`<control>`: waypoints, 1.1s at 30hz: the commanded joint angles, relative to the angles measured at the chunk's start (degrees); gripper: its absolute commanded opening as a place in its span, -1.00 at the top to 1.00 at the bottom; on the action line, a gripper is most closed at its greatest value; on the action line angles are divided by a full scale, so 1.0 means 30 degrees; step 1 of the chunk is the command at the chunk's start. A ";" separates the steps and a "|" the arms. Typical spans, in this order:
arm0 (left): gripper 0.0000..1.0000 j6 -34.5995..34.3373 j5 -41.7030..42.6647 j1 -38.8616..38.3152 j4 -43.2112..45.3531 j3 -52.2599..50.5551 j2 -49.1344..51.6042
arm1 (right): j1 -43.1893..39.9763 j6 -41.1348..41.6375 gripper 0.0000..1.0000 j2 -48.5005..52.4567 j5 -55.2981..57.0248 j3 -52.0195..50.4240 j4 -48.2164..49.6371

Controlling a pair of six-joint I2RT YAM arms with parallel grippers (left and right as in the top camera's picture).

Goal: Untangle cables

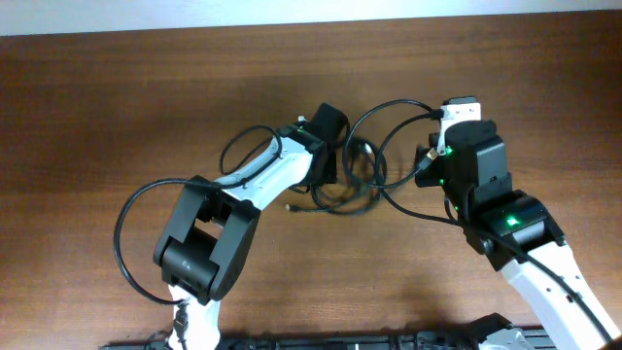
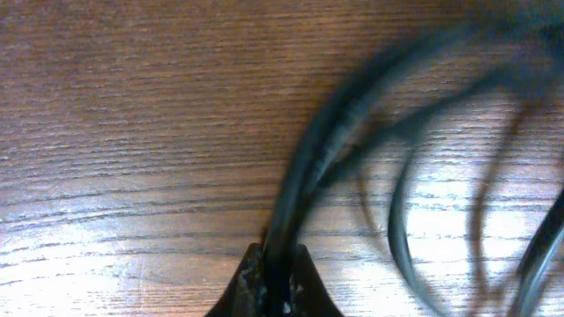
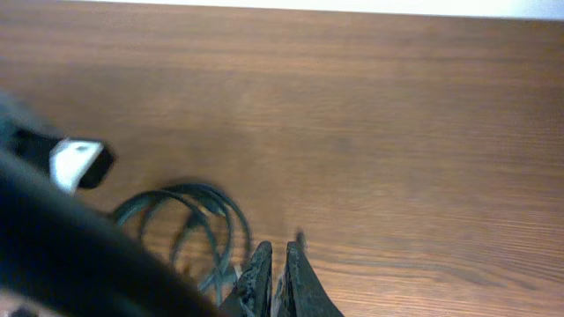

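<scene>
The cables (image 1: 358,183) lie as a small knot of thin black loops at the table's middle, with one plug end (image 1: 292,206) sticking out to the left. My left gripper (image 2: 278,269) is shut on a black strand of the cables (image 2: 326,150), which runs up and to the right from the jaws. In the overhead view it (image 1: 326,170) sits at the bundle's left edge. My right gripper (image 3: 278,255) has its fingers nearly together, with a short dark cable stub showing at the tip. The coils (image 3: 189,220) lie just left of it.
Thicker black arm wires (image 1: 394,105) loop beside the left arm (image 1: 126,238). A black cable close to the lens fills the right wrist view's lower left. The table's far edge (image 3: 352,11) lies ahead.
</scene>
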 commanded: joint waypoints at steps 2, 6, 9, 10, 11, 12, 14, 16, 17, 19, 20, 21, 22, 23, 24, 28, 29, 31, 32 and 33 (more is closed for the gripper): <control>1.00 0.1719 -0.1005 0.0648 -0.1370 0.0051 0.0138 | -0.0117 0.1064 0.92 0.0678 -0.3016 0.0321 -0.0495; 1.00 0.1639 -0.1450 0.2696 -0.3504 0.0925 -0.0663 | -0.0124 0.2127 0.92 0.1676 -0.2514 0.0321 -0.2747; 1.00 0.1508 -0.1377 0.4211 -0.3621 0.0947 -0.1596 | -0.1086 0.7111 0.92 0.3016 0.2157 0.0321 -0.5195; 1.00 0.1508 -0.1384 0.4357 -0.3708 0.0947 -0.1596 | -0.1676 0.7147 0.92 0.3191 0.2040 0.0321 -0.5151; 1.00 0.1508 -0.1392 0.4481 -0.3861 0.0940 -0.1596 | -0.2361 0.7155 0.92 0.3264 0.2018 0.0321 -0.5056; 1.00 0.1515 -0.1406 0.4583 -0.3942 0.0940 -0.1596 | -0.2994 0.7155 0.92 0.3264 0.2004 0.0321 -0.4911; 1.00 0.1508 -0.1457 0.4575 -0.4000 0.0940 -0.1596 | -0.4510 0.7147 0.92 0.3257 0.1909 0.0321 -0.4728; 1.00 0.1508 -0.1450 0.4539 -0.4000 0.0940 -0.1596 | -0.5778 0.7147 0.92 0.3264 -0.0131 0.0321 -0.4765; 1.00 0.1501 -0.1450 0.4539 -0.3985 0.0940 -0.1588 | -0.5901 0.7147 0.92 0.3264 -0.0612 0.0321 -0.4765; 1.00 0.1501 -0.1450 0.4539 -0.3985 0.0940 -0.1588 | -0.5850 0.7140 0.92 0.3279 -0.2280 0.0321 -0.4685; 1.00 0.1501 -0.1443 0.4539 -0.3985 0.0940 -0.1588 | -0.5850 0.7133 0.92 0.3293 -0.3330 0.0321 -0.4648; 1.00 0.1501 -0.1443 0.4539 -0.3985 0.0940 -0.1588 | -0.5858 0.7045 0.92 0.3293 -0.3519 0.0321 -0.4641; 1.00 0.1501 -0.1443 0.4539 -0.3985 0.0940 -0.1588 | -0.5858 0.6994 0.92 0.3293 -0.3519 0.0321 -0.4641; 1.00 0.1501 -0.1413 0.4539 -0.3993 0.0940 -0.1596 | -0.5858 0.6994 0.92 0.3293 -0.3512 0.0321 -0.4641; 1.00 0.1501 -0.1377 0.4539 -0.3993 0.0940 -0.1588 | -0.5858 0.6994 0.92 0.3293 -0.3519 0.0321 -0.4641; 1.00 0.1501 -0.1384 0.4539 -0.3920 0.0940 -0.1588 | -0.5858 0.7002 0.91 0.3293 -0.3519 0.0313 -0.4779; 1.00 0.1501 -0.1377 0.4539 -0.3920 0.0940 -0.1588 | -0.5858 0.6994 0.84 0.3293 -0.3512 0.0313 -0.4779; 1.00 0.1501 -0.1384 0.4539 -0.3920 0.0940 -0.1588 | -0.5872 0.6987 0.79 0.3293 -0.2368 0.0313 -0.4626; 1.00 0.1501 -0.1384 0.4539 -0.3920 0.0940 -0.1588 | -0.5872 0.6994 0.79 0.3293 -0.0772 0.0321 -0.4626; 1.00 0.1501 -0.1392 0.4539 -0.3927 0.0940 -0.1588 | -0.5901 0.7002 0.80 0.3293 0.1297 0.0321 -0.4634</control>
